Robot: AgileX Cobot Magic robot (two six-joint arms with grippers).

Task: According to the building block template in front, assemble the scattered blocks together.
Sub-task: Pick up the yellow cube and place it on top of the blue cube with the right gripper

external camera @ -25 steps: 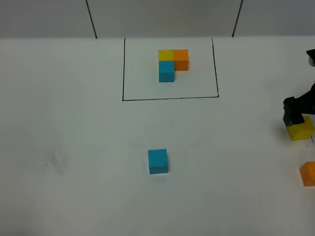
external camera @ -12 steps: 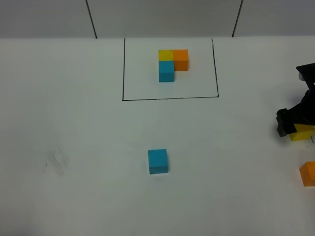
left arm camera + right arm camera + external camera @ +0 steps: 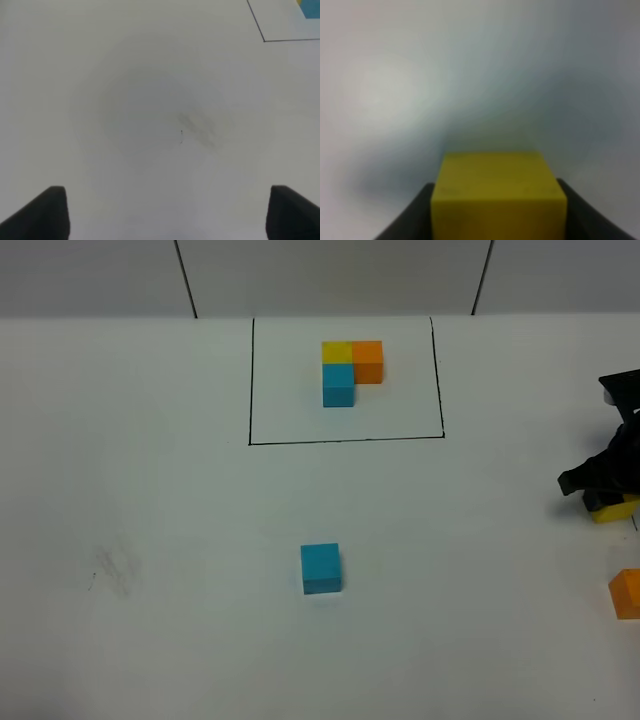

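Note:
The template is a black-outlined rectangle at the back centre, framing a joined L of cubes: yellow at the corner, orange and blue. The loose sky-blue cube sits alone at front centre. The loose orange cube lies at the right edge, partly cut off. My right gripper is low over the loose yellow cube at the far right. In the right wrist view its fingers press both sides of the yellow cube. My left gripper is open and empty over bare table.
The white table carries a faint grey smudge at the front left, which also shows in the left wrist view. A corner of the template outline shows there too. A grey wall runs along the back.
My right gripper has come down over the yellow cube and now covers most of it. The blue and orange cubes have not moved.

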